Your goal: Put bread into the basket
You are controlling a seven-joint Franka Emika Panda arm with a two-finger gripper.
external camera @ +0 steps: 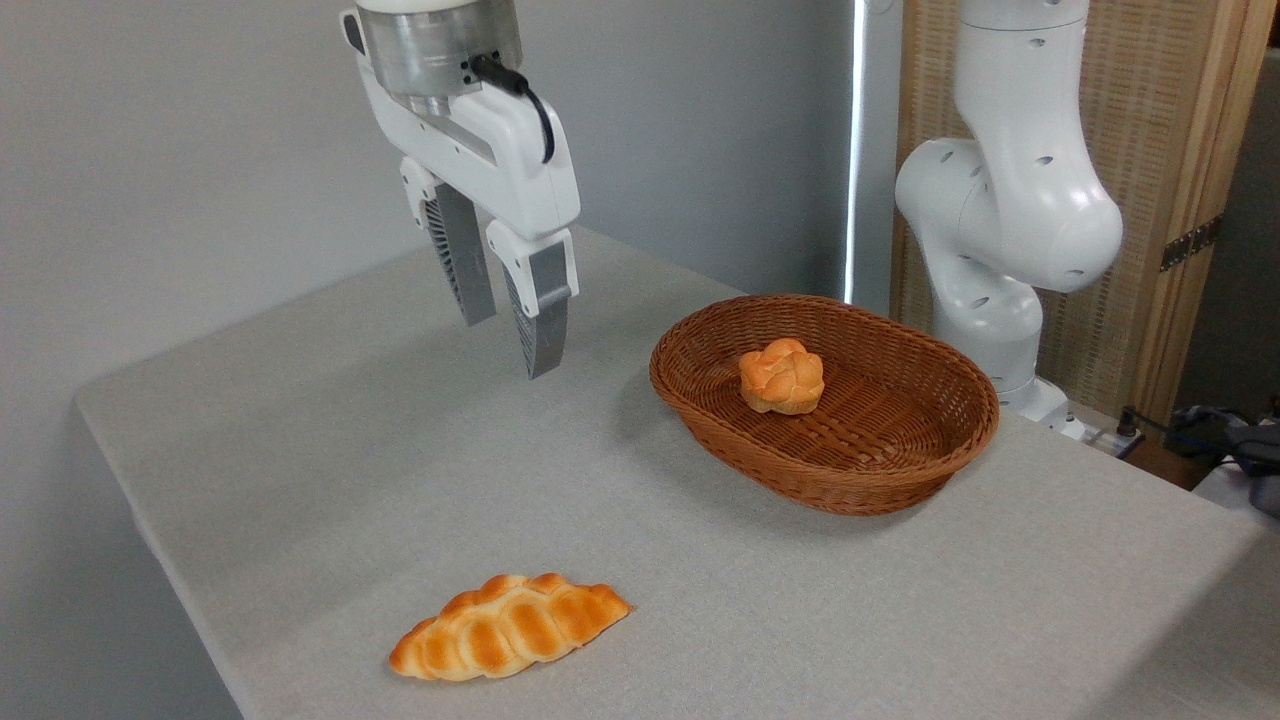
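You had the bread [782,376] lying inside the basket [930,460], on the woven floor toward its left end, touching nothing but wicker. By that showing, the placement looked done; nothing of the task appeared left except clearing the arm, if you wanted that.

The tool [510,345] hung above the tabletop [350,470] toward the back edge, well apart from the basket and to its left. Its two fingers stood spread with a clear gap, released, holding nothing.

Count, as seen:
- basket: one, near the right rear corner of the tabletop.
- round bun: one, in the basket.
- braided loaf [510,625]: one, lying near the front edge, untouched and outside the basket.
- arm: one; tool: one, two fingers.
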